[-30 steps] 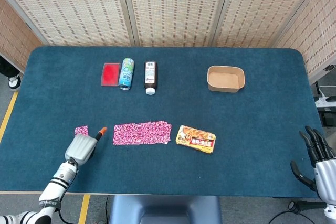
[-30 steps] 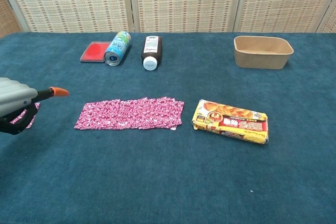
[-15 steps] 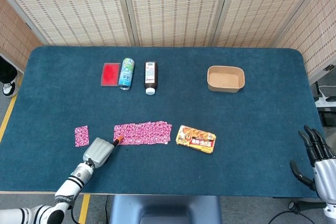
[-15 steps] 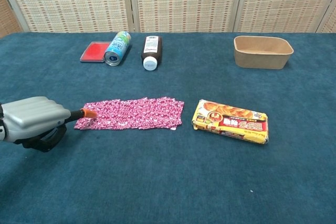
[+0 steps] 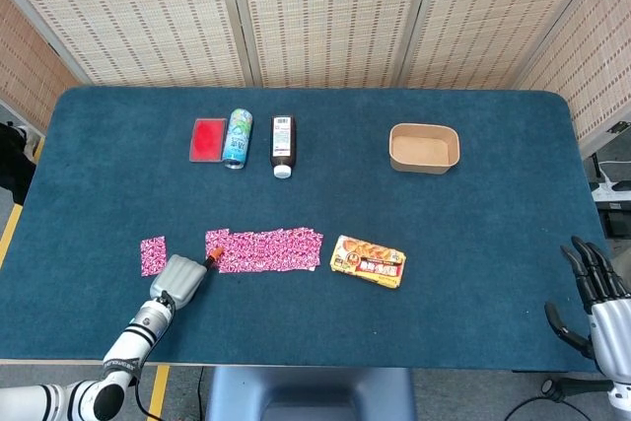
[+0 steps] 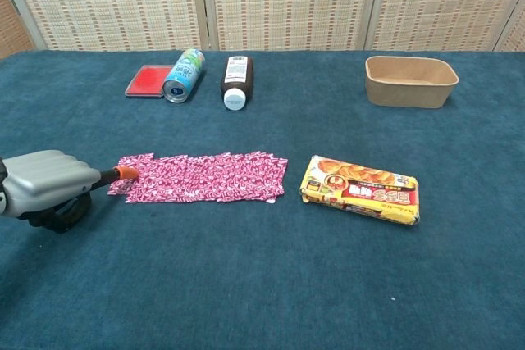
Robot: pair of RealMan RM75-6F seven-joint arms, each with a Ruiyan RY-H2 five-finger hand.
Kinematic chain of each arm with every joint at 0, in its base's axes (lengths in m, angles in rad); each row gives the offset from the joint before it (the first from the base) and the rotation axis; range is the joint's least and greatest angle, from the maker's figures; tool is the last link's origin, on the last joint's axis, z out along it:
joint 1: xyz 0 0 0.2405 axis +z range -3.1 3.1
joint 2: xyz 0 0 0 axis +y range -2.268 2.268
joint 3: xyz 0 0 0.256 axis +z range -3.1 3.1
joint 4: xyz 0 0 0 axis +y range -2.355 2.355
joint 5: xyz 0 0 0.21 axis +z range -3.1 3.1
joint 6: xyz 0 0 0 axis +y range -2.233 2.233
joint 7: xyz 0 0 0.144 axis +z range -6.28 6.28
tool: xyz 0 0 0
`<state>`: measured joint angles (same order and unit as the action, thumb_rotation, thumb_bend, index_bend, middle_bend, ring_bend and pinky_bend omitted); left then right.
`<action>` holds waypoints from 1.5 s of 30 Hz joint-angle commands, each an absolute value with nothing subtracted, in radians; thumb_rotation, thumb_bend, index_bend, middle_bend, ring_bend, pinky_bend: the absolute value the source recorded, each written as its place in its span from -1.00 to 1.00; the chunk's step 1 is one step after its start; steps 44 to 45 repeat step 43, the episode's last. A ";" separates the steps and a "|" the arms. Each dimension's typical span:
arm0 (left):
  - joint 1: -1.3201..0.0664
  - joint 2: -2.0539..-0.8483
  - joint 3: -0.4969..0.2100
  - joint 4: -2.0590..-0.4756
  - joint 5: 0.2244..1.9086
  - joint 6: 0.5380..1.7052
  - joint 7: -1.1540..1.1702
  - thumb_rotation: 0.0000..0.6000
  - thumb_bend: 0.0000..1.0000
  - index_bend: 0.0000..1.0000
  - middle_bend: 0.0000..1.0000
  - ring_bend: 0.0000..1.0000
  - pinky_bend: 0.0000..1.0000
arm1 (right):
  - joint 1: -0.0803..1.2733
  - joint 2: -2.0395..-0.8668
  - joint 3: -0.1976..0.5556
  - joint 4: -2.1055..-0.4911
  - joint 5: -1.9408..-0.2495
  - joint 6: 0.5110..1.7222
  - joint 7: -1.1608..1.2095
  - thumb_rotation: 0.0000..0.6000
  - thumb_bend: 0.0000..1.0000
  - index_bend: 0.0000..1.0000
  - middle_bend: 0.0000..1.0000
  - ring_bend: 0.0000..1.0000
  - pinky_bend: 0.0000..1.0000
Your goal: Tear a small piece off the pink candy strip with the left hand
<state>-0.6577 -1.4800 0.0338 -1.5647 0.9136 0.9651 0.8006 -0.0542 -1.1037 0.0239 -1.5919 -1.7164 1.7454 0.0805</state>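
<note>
Two hands here, but only one matters: we've got a big blue table (image 5: 473, 244), and on it the pink strip (image 5: 264, 249) lies flat near the front, just left of a yellow snack pack (image 5: 368, 260). Our left hand (image 5: 180, 278) sits at the strip's left end, knuckles mostly curled in, one orange-tipped finger (image 6: 125, 173) poking out onto the strip's edge. Whether the thumb is under that corner pinching it, we honestly can't tell; the chest view shows the end piece slid out a little to the left under the tip, nothing clearer. A small pink piece (image 5: 153, 254) already lies on its own just left of the hand, so we'd guess we're already sliding the next piece off the strip. The next move would be to keep dragging that end piece leftward, probably with the rest of the strip staying where it is. The right hand (image 5: 598, 293) hangs off the table's right edge, fingers spread, holding nothing. At the back are a cardboard bowl (image 5: 424, 148), a brown bottle (image 5: 282, 145), a can (image 5: 237, 138) and a red pad (image 5: 207, 139). Only the head view shows the loose piece and the right hand; the chest view gives the close look at the fingertip.
</note>
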 commanded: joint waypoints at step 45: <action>-0.272 -1.248 0.093 -1.470 1.469 1.630 0.188 1.00 -0.03 -0.98 -0.79 -0.57 -0.09 | -0.034 -1.116 0.024 -1.602 -1.697 1.695 0.043 1.00 -0.35 -1.00 -1.00 -1.00 -0.47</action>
